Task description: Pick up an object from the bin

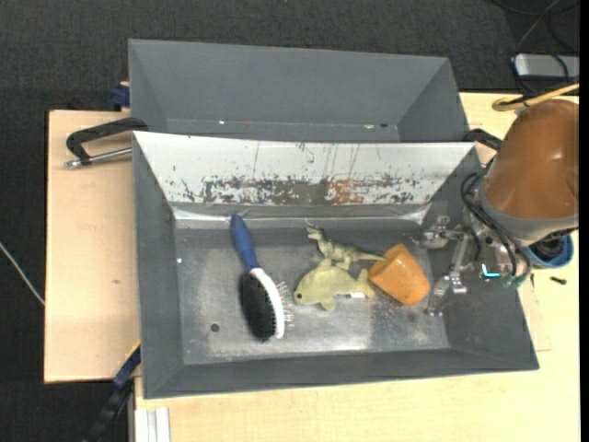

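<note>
The gripper (440, 273) is seen low in the grey bin (304, 343), just to the right of an orange cup-shaped thing (401, 275) that lies tipped on its side on the bin's floor. The fingers (444, 295) are spread apart, one towards the back and one towards the front, and nothing is held between them. Whether they touch the orange cup-shaped thing cannot be told. A pale yellow-green toy animal (331, 284) is found just to the left of the orange cup-shaped thing, touching it. Farther to the left, close beside the toy animal, a brush (255, 288) with a blue handle and a black bristle head is laid flat. The arm's orange cover (538, 164) is seen above and to the right of the orange cup-shaped thing.
</note>
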`<act>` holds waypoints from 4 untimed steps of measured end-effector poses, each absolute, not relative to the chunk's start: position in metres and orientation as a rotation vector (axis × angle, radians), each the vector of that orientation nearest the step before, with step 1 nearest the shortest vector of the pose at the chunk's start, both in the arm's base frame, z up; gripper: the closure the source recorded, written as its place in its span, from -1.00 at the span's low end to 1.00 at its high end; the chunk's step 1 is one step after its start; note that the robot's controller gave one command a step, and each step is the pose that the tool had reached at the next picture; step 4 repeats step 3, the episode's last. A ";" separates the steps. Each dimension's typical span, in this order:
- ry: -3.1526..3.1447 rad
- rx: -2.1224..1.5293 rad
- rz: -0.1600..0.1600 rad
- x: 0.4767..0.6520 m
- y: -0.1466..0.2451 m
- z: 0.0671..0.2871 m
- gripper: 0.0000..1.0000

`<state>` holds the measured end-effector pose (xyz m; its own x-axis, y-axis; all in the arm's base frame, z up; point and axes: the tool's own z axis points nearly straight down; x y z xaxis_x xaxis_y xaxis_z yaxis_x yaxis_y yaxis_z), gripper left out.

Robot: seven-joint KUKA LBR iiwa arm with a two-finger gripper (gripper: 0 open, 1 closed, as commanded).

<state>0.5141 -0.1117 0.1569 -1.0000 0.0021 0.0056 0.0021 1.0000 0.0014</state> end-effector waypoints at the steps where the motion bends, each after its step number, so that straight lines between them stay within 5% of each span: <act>1: -3.140 0.188 0.000 0.541 -0.092 0.071 -1.00; 2: -3.143 0.188 0.002 0.541 -0.092 0.073 1.00; 3: -3.088 0.644 0.009 0.559 -0.146 0.241 1.00; 4: -3.088 0.644 0.009 0.559 -0.146 0.241 1.00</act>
